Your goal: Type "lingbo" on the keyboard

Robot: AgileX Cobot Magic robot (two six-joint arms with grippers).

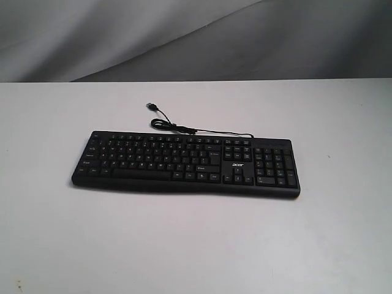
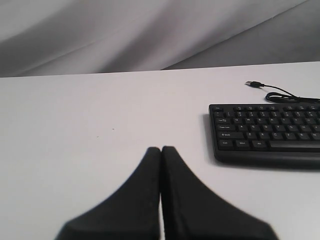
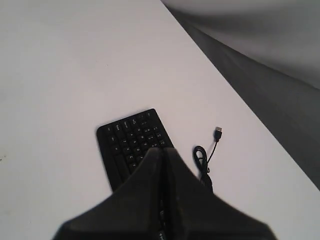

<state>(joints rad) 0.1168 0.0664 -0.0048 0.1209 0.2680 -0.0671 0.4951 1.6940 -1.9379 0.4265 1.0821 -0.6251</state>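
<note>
In the exterior view you see the keyboard (image 1: 185,163) lying flat at mid-frame on the white table (image 1: 184,245), with its cable (image 1: 184,127) looped just above it. In the left wrist view, your left gripper (image 2: 161,149) has its jaws pressed together over bare table, apart from the keyboard. In the right wrist view, your right gripper (image 3: 162,150) is likewise closed, and its tips overlap the keyboard.

Plain white tabletop (image 1: 55,245), matt and level, with a straight far edge. Carries 1 long black keyboard (image 1: 184,160), flat on the surface near the middle, number pad toward the right of the exterior view, white logo above the arrow keys. Also carries 1 thin black cable (image 1: 184,128), leaving the keyboard's far edge, running leftward over the white surface, looping once and ending in 1 loose USB plug (image 1: 150,106), flat on the table and apart from the keyboard. Dotted with a few tiny dark specks (image 2: 113,129).
</note>
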